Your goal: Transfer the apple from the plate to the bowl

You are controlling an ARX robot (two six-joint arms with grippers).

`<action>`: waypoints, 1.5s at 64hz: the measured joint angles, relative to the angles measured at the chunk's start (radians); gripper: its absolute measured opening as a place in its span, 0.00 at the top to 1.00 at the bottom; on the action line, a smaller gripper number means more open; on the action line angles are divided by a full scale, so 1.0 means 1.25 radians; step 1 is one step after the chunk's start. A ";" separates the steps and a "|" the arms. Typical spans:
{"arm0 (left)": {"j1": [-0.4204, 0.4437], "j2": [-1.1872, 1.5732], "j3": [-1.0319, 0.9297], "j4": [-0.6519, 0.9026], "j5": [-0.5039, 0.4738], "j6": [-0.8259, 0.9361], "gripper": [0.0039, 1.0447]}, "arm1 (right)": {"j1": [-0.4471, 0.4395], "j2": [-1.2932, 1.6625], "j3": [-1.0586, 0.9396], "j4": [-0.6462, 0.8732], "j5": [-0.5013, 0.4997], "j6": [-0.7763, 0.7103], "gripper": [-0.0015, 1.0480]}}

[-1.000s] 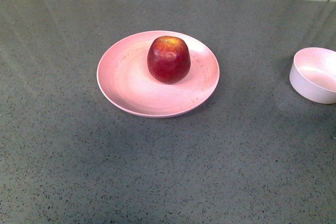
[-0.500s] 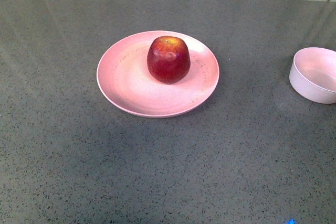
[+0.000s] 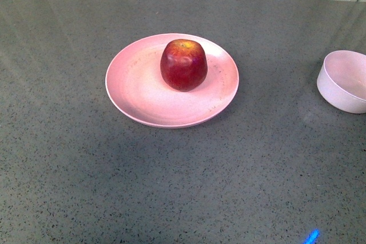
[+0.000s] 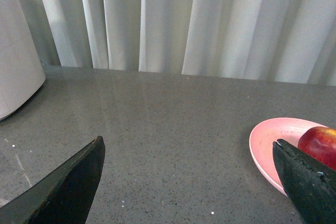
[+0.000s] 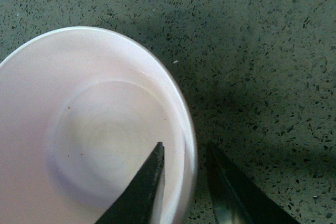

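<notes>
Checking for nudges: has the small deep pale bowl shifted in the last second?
Yes: the small deep pale bowl slid slightly right, away from the wide pink plate.

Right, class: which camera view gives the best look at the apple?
The front view: the apple sits whole and unblocked on the plate. The left wrist view catches only part of it at the edge, behind one of the fingers. The right wrist view misses it.

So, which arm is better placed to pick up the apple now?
Left. The left gripper is open and empty, and the apple on the plate is in its wrist view. The right gripper is at the bowl, its jaws either side of the rim, apart from the plate.
</notes>
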 joint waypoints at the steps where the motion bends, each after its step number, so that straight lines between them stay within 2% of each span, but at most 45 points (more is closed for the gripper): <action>1: 0.000 0.000 0.000 0.000 0.000 0.000 0.08 | 0.001 0.000 0.000 0.000 -0.002 0.004 0.86; 5: 0.000 0.000 0.000 0.000 0.000 0.000 0.08 | 0.007 -0.005 0.000 0.000 -0.009 0.017 0.99; 47: 0.000 0.000 0.000 0.000 0.000 0.000 0.08 | 0.168 -0.020 -0.006 0.009 0.037 0.100 0.98; 71: 0.000 0.000 0.000 0.000 0.000 0.000 0.08 | 0.207 -0.004 -0.005 0.015 0.055 0.103 0.98; 87: 0.000 0.000 0.000 0.000 0.000 0.000 0.08 | 0.207 -0.005 -0.005 0.029 0.049 0.118 0.63; 96: 0.000 0.000 0.000 0.000 0.000 0.000 0.08 | 0.197 -0.054 -0.040 0.064 0.055 0.124 0.36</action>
